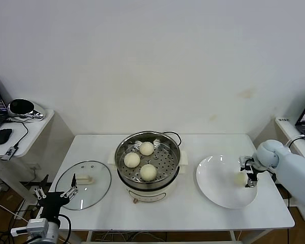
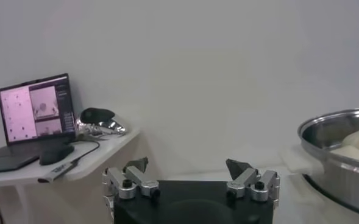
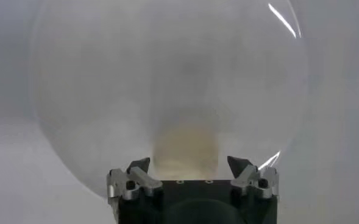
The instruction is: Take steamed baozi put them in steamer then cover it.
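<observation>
right hand [image 1: 250,176] down on plate [image 1: 213,190], fingers apart around last baozi [image 1: 240,178], not yet clamped. three baozi in steamer [image 1: 148,152]; cover [image 1: 84,184] flat on bench [image 1: 193,213]. left hand [image 1: 55,193] idle, spread wide. risks: soft bun squashing, or rolling free off-centre.

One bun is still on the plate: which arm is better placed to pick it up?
The right. The right gripper is already down at the last baozi on the white plate, jaws either side of it. The left gripper hangs open by the glass lid, across the steamer from the plate.
</observation>
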